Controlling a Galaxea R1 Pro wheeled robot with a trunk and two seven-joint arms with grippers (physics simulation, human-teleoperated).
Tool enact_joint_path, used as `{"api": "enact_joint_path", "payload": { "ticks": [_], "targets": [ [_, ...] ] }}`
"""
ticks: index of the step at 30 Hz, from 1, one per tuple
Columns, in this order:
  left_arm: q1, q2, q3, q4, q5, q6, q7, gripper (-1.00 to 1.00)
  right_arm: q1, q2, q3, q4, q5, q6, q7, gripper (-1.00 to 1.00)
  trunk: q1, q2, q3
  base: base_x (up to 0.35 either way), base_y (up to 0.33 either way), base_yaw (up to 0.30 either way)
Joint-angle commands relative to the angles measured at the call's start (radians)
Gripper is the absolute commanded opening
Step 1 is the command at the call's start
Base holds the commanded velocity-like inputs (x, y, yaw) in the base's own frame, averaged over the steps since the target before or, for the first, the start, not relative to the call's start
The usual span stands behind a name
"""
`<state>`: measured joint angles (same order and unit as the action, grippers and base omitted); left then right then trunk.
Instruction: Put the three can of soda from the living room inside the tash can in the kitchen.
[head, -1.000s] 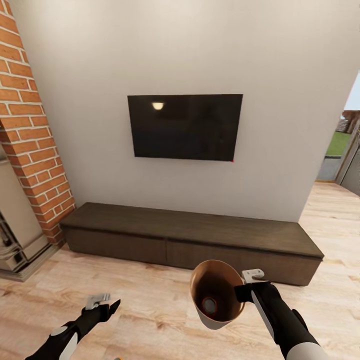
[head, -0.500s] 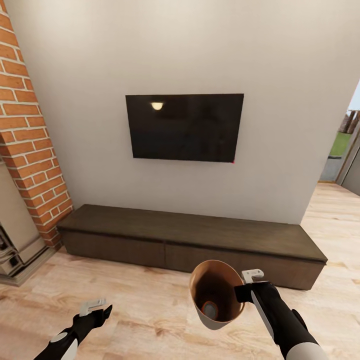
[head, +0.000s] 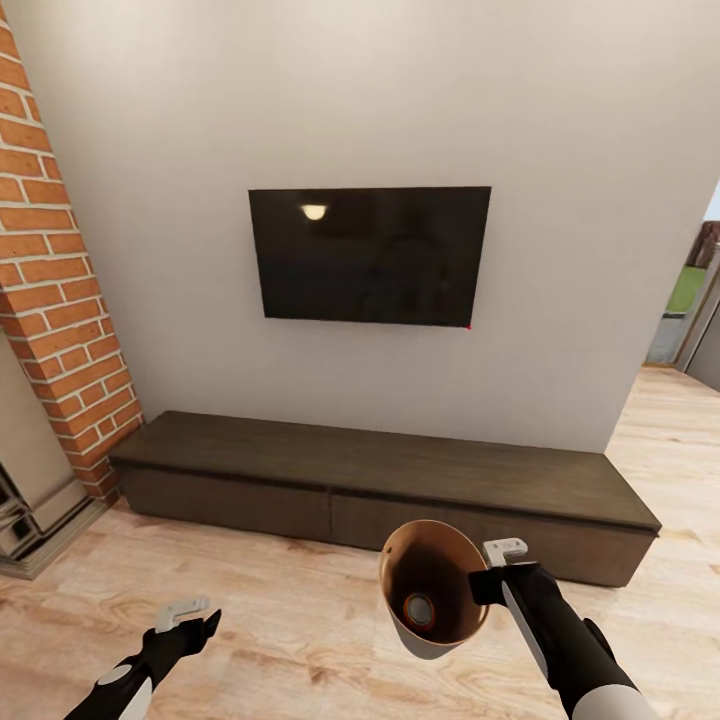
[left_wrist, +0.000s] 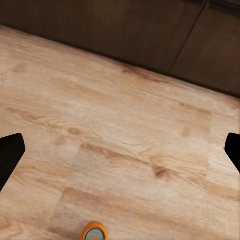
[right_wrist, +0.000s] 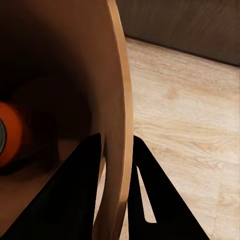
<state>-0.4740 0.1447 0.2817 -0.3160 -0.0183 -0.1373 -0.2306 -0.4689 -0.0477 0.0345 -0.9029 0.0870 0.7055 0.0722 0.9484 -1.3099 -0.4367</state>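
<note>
Living-room TV wall (head: 560, 200) has drawn nearer; right gripper (head: 488, 582) clamps bin (head: 400, 620) holding orange can (head: 418, 608), left gripper (head: 188, 628) spread empty.

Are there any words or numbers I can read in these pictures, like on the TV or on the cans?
None can be read.
TV: dark screen, no writing.
Orange can inside the trash can: no label legible.
Orange can on the floor: just its top shows, no text.
</note>
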Motion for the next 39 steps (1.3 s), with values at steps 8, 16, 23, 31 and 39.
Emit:
{"api": "enact_joint_path", "payload": {
  "ticks": [8,16,23,31,39],
  "targets": [
    [0.0,0.004,0.001,0.001,0.0,-0.041,0.0,1.0,0.0,0.0,0.001,-0.001,-0.01,0.0,0.005,-1.0,0.0,0.0,0.0,0.002,0.0,0.0],
    [0.0,0.004,0.001,0.002,0.0,-0.048,0.001,1.0,0.0,0.0,0.001,-0.001,-0.01,0.0,0.005,-1.0,0.0,0.0,0.0,0.0,0.0,0.0],
    [0.0,0.004,0.001,0.002,0.0,-0.048,0.001,1.0,0.0,0.0,0.001,-0.001,-0.01,0.0,0.005,-1.0,0.0,0.0,0.0,0.0,0.0,0.0],
    [0.0,0.004,0.001,0.002,0.0,-0.048,0.001,1.0,0.0,0.0,0.001,-0.001,-0.01,0.0,0.005,-1.0,0.0,0.0,0.0,0.0,0.0,0.0],
    [0.0,0.004,0.001,0.002,0.0,-0.048,0.001,1.0,0.0,0.0,0.001,-0.001,-0.01,0.0,0.005,-1.0,0.0,0.0,-0.002,0.0,0.0,0.0]
  ]
}}
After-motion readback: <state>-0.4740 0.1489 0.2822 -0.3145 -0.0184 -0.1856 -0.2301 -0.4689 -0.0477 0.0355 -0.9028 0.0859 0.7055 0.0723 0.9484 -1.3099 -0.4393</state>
